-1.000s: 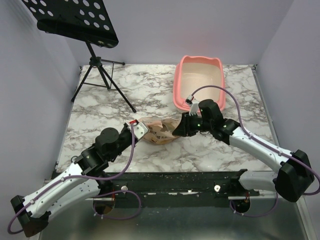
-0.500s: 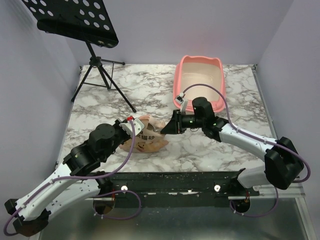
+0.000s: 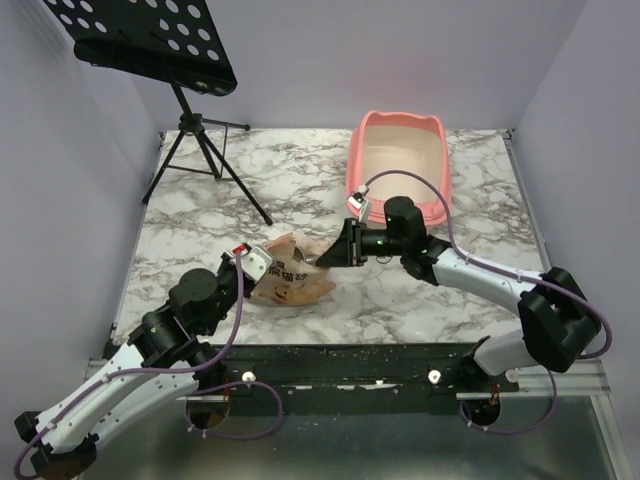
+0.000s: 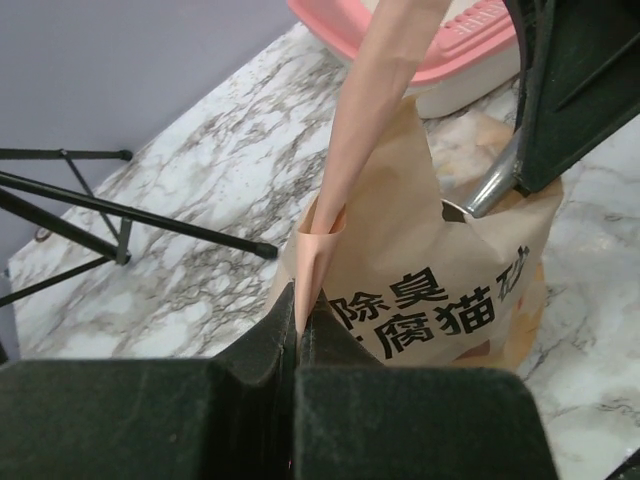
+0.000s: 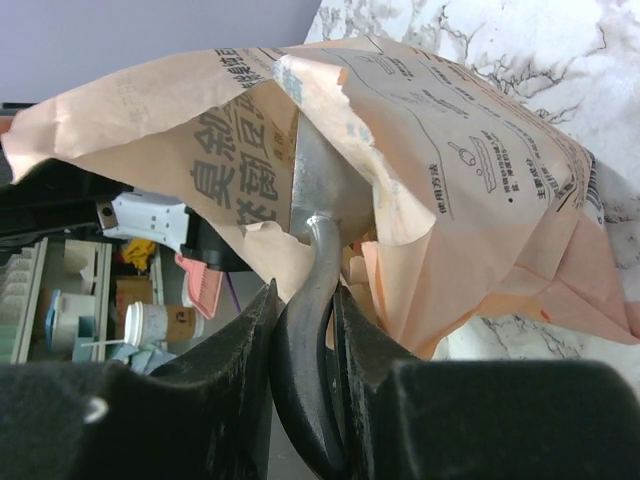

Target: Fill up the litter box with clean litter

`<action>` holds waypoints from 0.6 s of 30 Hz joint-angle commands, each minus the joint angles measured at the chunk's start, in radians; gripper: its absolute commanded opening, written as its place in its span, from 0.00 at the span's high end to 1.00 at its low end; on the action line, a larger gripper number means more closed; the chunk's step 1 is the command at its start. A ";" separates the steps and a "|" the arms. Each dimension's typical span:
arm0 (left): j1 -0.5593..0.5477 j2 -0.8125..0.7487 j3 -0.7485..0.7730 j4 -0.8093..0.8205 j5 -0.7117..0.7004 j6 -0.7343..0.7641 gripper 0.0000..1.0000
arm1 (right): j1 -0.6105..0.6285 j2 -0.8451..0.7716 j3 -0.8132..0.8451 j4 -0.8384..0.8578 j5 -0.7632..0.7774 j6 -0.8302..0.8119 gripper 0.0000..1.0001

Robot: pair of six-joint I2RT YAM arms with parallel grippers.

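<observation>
The pink litter box stands at the back right of the marble table; its rim shows in the left wrist view. An orange-tan printed paper bag lies in the middle. My left gripper is shut on a folded edge of the bag and holds it up. My right gripper is shut on the curved handle of a grey metal scoop, whose blade is inside the bag's mouth. The clean litter is hidden inside the bag.
A black tripod stand with a perforated tray stands at the back left. Grey walls close the table on three sides. The arm bases sit along the near edge.
The left gripper has moved a little to the left, dragging the bag with it. The right gripper has moved left and pushed the scoop into the bag's mouth.
</observation>
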 commanded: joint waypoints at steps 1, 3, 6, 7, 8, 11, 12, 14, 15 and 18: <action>-0.001 -0.011 -0.031 0.118 0.155 -0.094 1.00 | 0.001 -0.075 -0.021 0.022 0.032 0.051 0.99; -0.002 -0.008 -0.044 0.149 0.213 -0.114 1.00 | -0.003 -0.099 -0.048 0.019 0.069 0.073 0.99; -0.001 -0.002 -0.050 0.161 0.245 -0.120 1.00 | -0.017 -0.129 -0.079 0.011 0.095 0.101 0.99; -0.001 0.001 -0.053 0.160 0.246 -0.120 1.00 | -0.022 -0.144 -0.088 0.008 0.103 0.108 0.99; -0.001 0.004 -0.059 0.155 0.247 -0.120 1.00 | -0.028 -0.155 -0.097 0.003 0.109 0.114 0.99; -0.001 0.012 -0.065 0.144 0.265 -0.121 1.00 | -0.042 -0.193 -0.125 -0.018 0.123 0.128 0.99; -0.002 0.012 -0.070 0.149 0.273 -0.123 1.00 | -0.049 -0.207 -0.134 -0.033 0.131 0.127 0.99; -0.002 0.015 -0.073 0.158 0.285 -0.126 1.00 | -0.066 -0.236 -0.151 -0.055 0.146 0.125 0.99; -0.002 0.019 -0.074 0.161 0.293 -0.126 1.00 | -0.077 -0.250 -0.163 -0.063 0.151 0.127 0.99; -0.002 0.038 -0.078 0.172 0.301 -0.129 1.00 | -0.109 -0.290 -0.196 -0.066 0.140 0.142 0.99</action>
